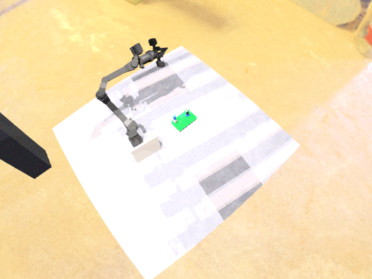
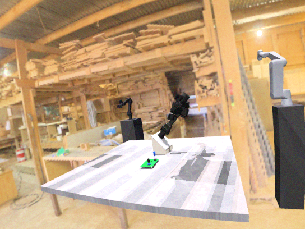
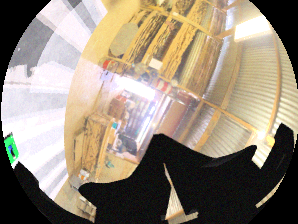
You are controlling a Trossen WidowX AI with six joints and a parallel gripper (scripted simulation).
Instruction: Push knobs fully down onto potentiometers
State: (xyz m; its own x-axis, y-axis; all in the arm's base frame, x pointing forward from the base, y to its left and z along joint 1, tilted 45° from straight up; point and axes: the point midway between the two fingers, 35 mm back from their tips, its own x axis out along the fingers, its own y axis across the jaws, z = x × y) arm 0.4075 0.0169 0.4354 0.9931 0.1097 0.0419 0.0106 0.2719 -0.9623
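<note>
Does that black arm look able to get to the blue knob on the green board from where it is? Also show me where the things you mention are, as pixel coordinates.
Probably yes: nothing visible stands between the gripper [image 1: 165,52] and the blue knob [image 1: 174,117] [image 2: 154,153], which sticks up from the board [image 1: 184,122] [image 2: 147,163], though the arm must swing over and down.

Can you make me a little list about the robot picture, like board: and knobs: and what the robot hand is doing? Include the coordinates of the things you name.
board: green [image 1: 184,124] [image 2: 146,164] [image 3: 13,145], on the table [image 1: 113,191] [image 2: 120,182]
blue knob: on the board, upright [image 1: 174,117] [image 2: 154,153]
black knob: on the board, upright [image 1: 187,113] [image 2: 148,160]
end effector: shut, nothing held, away from the board [image 1: 166,49]
base: pale wedge under the arm [image 1: 146,150] [image 2: 158,146]
touching a knob: no
</note>
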